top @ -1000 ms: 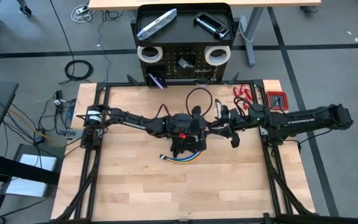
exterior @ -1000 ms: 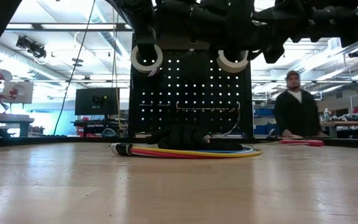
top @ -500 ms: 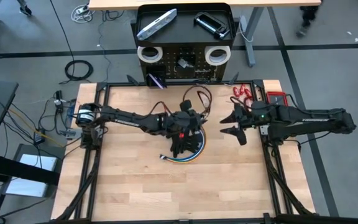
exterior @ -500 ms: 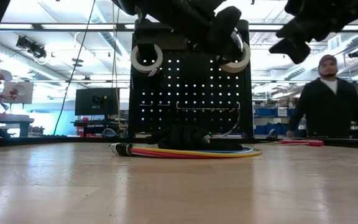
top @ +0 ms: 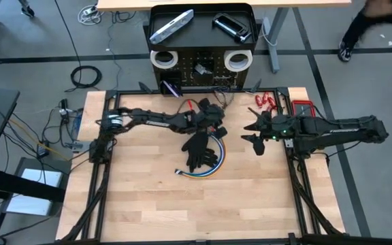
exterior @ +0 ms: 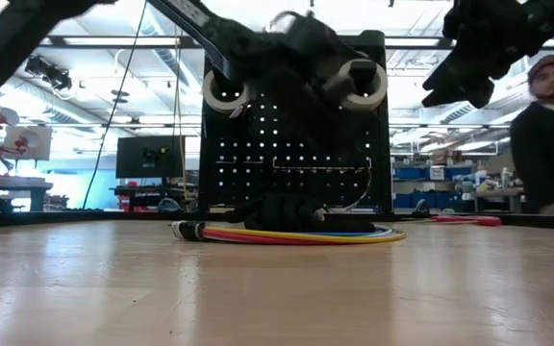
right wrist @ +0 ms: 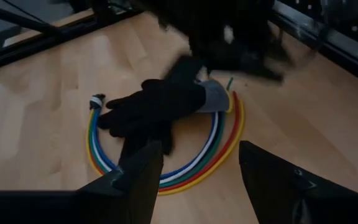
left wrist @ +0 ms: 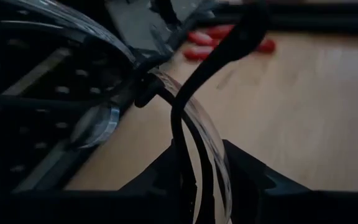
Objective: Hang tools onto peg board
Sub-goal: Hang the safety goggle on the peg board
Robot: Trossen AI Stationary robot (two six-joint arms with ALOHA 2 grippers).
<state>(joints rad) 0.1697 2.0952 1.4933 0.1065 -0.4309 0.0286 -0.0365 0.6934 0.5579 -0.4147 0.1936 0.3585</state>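
The left gripper (top: 213, 114), upper centre, gripped clear safety glasses (left wrist: 194, 134) near the peg board (top: 201, 71) – a missed peg could drop them. The right gripper (top: 254, 133) hung open, centre-right.

Overhead and table-level cameras both see the peg board (top: 201, 64); wrist cameras look close.
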